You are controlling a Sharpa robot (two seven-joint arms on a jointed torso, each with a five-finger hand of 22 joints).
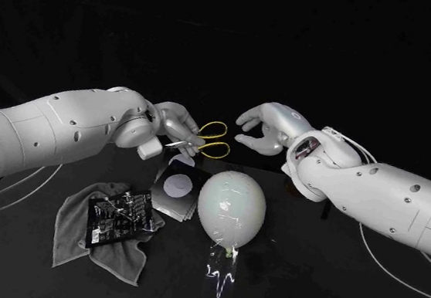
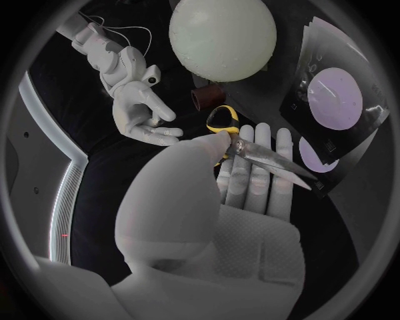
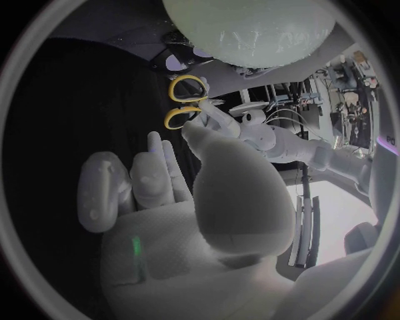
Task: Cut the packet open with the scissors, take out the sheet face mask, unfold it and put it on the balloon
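My left hand [image 1: 168,127] grips the scissors [image 1: 209,138] at the blade end, near the packet [image 1: 175,187] lying beside the balloon [image 1: 231,205]; my empty, spread right hand [image 1: 265,126] may fumble the handover and drop them.

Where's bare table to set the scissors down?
Bare table lies right of the balloon, in front of the right arm; also the strip nearer the robot than the grey cloth. Left of the balloon is crowded: silver packet, cloth, black wrapper. The left hand holds the scissors.
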